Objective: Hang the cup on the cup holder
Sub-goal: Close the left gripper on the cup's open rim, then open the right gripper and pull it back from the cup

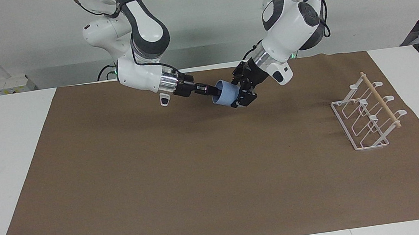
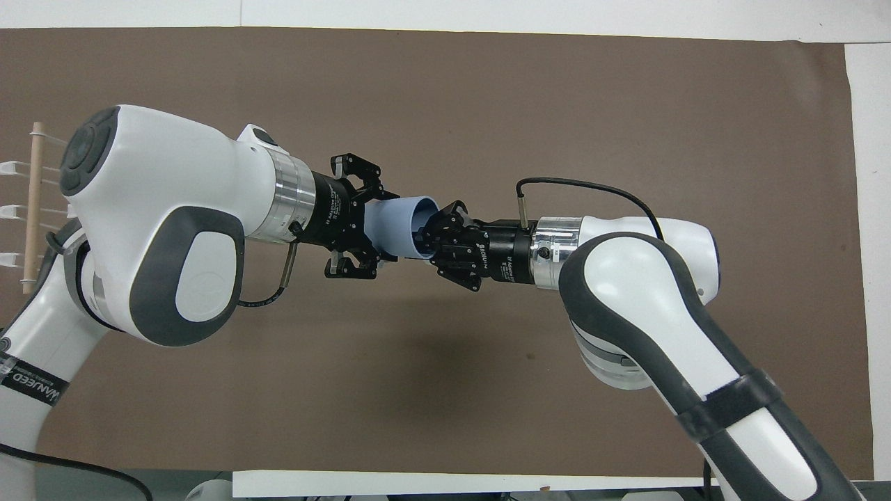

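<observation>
The light-blue cup [image 1: 226, 94] is held on its side in the air over the middle of the brown mat, between both grippers. My right gripper [image 1: 215, 89] is starting to open at the cup's rim, with a finger inside the mouth; it also shows in the overhead view [image 2: 428, 233]. My left gripper [image 1: 238, 92] is closed on the cup's narrow base [image 2: 385, 226]. The cup [image 2: 397, 224] points its mouth toward the right arm. The white wire cup holder [image 1: 367, 117] with its wooden dowel stands on the mat toward the left arm's end.
A brown mat [image 1: 202, 183] covers most of the white table. In the overhead view only the cup holder's dowel [image 2: 32, 209] and prong tips show beside the left arm's elbow. A black cable [image 2: 592, 186] loops off the right wrist.
</observation>
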You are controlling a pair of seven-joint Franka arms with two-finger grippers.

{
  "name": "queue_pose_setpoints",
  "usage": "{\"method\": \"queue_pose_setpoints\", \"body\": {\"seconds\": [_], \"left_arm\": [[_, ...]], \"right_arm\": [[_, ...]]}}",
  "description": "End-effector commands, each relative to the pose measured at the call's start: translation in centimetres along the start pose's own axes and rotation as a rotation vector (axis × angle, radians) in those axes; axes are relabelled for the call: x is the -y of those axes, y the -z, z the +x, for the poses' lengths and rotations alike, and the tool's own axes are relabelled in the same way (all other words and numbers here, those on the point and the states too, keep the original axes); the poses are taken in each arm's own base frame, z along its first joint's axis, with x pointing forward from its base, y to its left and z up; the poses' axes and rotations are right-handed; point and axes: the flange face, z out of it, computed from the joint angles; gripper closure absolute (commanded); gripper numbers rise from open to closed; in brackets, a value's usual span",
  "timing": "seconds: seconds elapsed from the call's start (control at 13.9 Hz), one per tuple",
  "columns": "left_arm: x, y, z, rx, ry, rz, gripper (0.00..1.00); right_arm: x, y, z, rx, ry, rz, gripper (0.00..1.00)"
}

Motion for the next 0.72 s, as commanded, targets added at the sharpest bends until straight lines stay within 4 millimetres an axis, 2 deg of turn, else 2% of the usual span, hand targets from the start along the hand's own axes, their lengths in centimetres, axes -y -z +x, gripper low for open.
{"method": "queue_pose_setpoints", "body": {"seconds": [0.0,0.14,0.22,0.29,0.36,0.43,0.65], "left_arm": [[0.6,-0.1,-0.1,0.008,0.027,0.005,0.49],[0.5,0.0,0.0,0.007,0.032,0.014,0.51],[0.5,0.1,0.3,-0.002,0.031,0.024,0.57],[0.5,0.4,0.5,-0.007,0.033,0.029,0.57],[0.3,1.1,1.3,-0.023,0.037,0.032,0.57],[-0.1,2.1,2.7,-0.086,0.029,0.030,0.57],[-0.6,4.1,4.9,-0.228,0.022,0.057,0.60]], "right_arm": [[1.4,0.2,-0.5,0.001,0.015,0.026,0.00],[2.5,1.3,-0.5,-0.013,0.050,0.021,0.00],[2.9,2.6,-0.3,-0.034,0.103,-0.017,0.00],[3.7,5.4,0.1,-0.078,0.177,-0.063,0.00],[4.0,7.6,0.6,-0.102,0.236,-0.121,0.00],[4.1,10.8,1.6,-0.139,0.302,-0.211,0.00],[3.6,17.7,3.8,-0.241,0.428,-0.459,0.00]]}}
